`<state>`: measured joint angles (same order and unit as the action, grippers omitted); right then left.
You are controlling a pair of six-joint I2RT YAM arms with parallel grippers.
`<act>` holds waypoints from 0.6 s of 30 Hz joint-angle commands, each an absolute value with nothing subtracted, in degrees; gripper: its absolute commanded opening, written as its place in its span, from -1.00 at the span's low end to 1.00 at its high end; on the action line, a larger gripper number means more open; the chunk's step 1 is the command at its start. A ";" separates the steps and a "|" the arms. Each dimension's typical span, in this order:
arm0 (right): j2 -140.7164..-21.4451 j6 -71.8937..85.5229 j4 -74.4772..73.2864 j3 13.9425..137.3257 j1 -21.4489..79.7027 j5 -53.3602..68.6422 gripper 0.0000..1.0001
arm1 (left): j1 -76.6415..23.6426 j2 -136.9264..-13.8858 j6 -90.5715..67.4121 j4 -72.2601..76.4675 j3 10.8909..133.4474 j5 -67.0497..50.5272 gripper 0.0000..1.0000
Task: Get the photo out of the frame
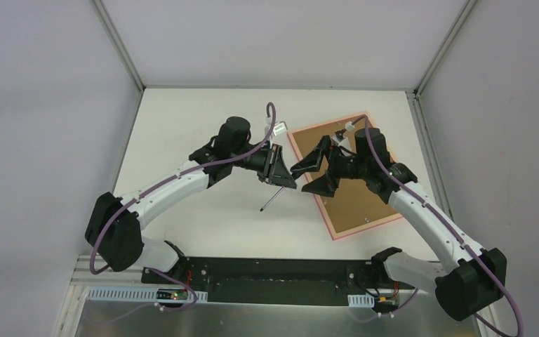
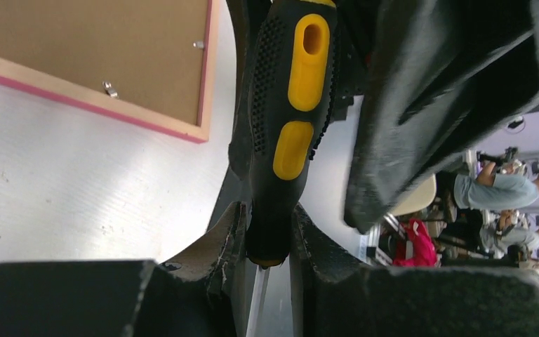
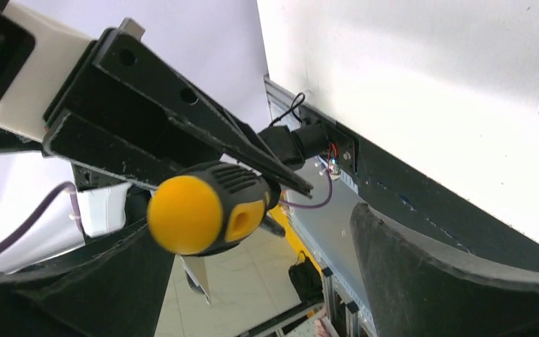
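Observation:
The pink frame (image 1: 354, 230) lies face down at the right of the white table, so only the brown backing (image 1: 361, 200) shows and the photo's printed face is hidden. Above the table, left of the frame, my left gripper (image 1: 281, 172) is shut on a black screwdriver with yellow inserts (image 2: 291, 126), gripping the handle's lower end, with the metal shaft (image 1: 272, 200) pointing down toward the table. My right gripper (image 1: 309, 175) stands wide open around the handle's yellow butt end (image 3: 196, 210), its fingers (image 3: 449, 274) apart from it.
Small metal clips (image 2: 110, 88) sit on the backing near the frame's pink edge (image 2: 77, 104). The two grippers are close together, nearly touching, over the table's middle. Grey walls enclose the table on three sides.

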<state>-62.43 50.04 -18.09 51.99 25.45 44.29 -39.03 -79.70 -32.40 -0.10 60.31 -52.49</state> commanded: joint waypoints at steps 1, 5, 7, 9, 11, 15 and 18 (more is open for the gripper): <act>-62.87 54.57 -14.60 55.20 26.16 36.68 0.72 | -39.24 -78.22 -40.41 13.88 59.28 -51.45 -1.00; -63.70 54.73 -17.90 57.50 26.33 33.41 0.21 | -39.29 -78.25 -40.17 13.24 59.46 -52.39 -1.00; -63.45 54.14 -19.01 58.22 26.52 31.94 0.11 | -39.22 -77.99 -40.02 12.84 59.27 -52.62 -1.00; -62.70 52.84 -19.37 58.51 26.99 30.49 0.12 | -39.29 -77.83 -39.91 12.54 59.09 -52.72 -1.00; -62.17 51.12 -18.82 58.77 27.81 30.07 0.26 | -39.33 -77.83 -39.82 12.29 59.13 -52.73 -1.00; -63.28 49.41 -19.29 59.43 29.55 29.09 0.29 | -39.33 -78.21 -39.73 12.30 59.38 -53.06 -1.00; -64.53 48.99 -19.51 59.95 30.57 28.50 -0.05 | -39.33 -78.44 -39.60 12.19 59.65 -53.16 -1.00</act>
